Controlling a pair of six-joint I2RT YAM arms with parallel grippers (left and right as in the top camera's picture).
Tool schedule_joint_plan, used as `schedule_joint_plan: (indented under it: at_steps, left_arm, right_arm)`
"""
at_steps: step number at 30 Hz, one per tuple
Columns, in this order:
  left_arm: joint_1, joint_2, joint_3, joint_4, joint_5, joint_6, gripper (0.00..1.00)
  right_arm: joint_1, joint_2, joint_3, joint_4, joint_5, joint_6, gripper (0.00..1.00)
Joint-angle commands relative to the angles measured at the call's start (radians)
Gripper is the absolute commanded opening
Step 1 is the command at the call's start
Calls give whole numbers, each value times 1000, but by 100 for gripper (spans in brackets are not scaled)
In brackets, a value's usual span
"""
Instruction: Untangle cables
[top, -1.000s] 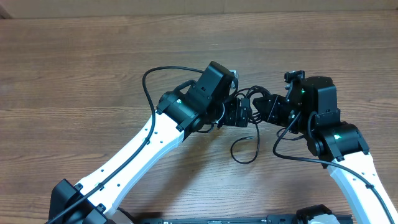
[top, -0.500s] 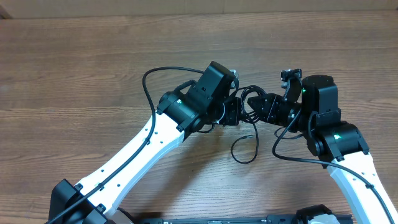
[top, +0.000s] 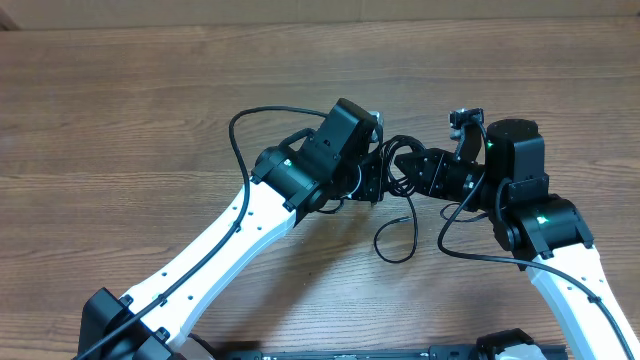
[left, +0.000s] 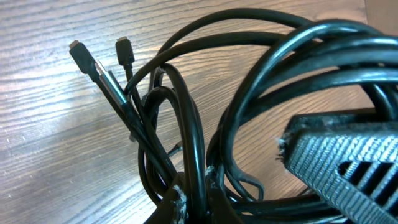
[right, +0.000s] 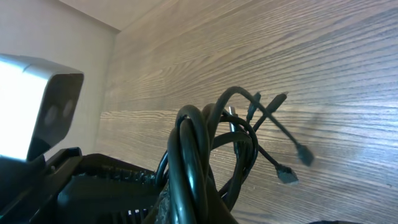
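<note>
1. Between the two arms, at mid-table, the left gripper (top: 378, 182) is clamping down on the cables (top: 398, 158), pinching several thin black strands together (the left wrist view shows them squeezed at its bottom edge).
2. Facing it, the right gripper (top: 416, 172) is clenching the same bundle from the other side, with the two sets of fingertips sitting just beside each other.
3. Outward from the grips, the bundle is hanging in wound loops above the wooden table (top: 150, 100). One loose loop (top: 395, 240) is drooping toward the robot's side, and small plug ends (left: 78, 50) are sticking out free.
4. For a clean untangle, the grippers are probably best drawing apart slowly, watching which loop is tightening. If a knot is cinching, re-gripping a single strand nearer a free plug seems wiser than pulling harder.
5. Further out, the left arm (top: 230, 240) is reaching diagonally from the near left, and the right arm (top: 570, 270) is folding in from the near right.
</note>
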Motion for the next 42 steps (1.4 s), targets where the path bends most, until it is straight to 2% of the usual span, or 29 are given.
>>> schedule_joint_plan:
  at_steps: [1,5,9,20,26,29,32,34,37,42]
  left_arm:
    - [7,-7,19,-8,0,123,4]
    - [34,-13,19,-11,-4,126,4]
    - [44,-41,19,5,5,187,4]
    - [44,-181,19,169,6,320,4]
    - [44,-200,19,232,27,340,4]
    - [44,-200,19,274,92,359,4]
    - [44,-200,19,373,295,463,4]
    - [44,-200,19,400,368,515,4]
    - [44,-200,19,418,452,583,4]
    - [44,-200,19,419,517,657,4]
  right_arm:
    - [1,-14,3,-8,3,-2,4]
    - [1,-14,3,-69,115,-2,4]
    - [1,-14,3,-132,195,-2,4]
    - [1,-14,3,-169,136,10,4]
    - [1,-14,3,-168,68,115,4]
    - [1,-14,3,-169,63,121,4]
    - [1,-10,3,-203,95,121,5]
    - [1,-5,2,-226,108,121,7]
    - [1,5,2,-243,108,120,9]
    - [1,8,2,-247,108,119,20]
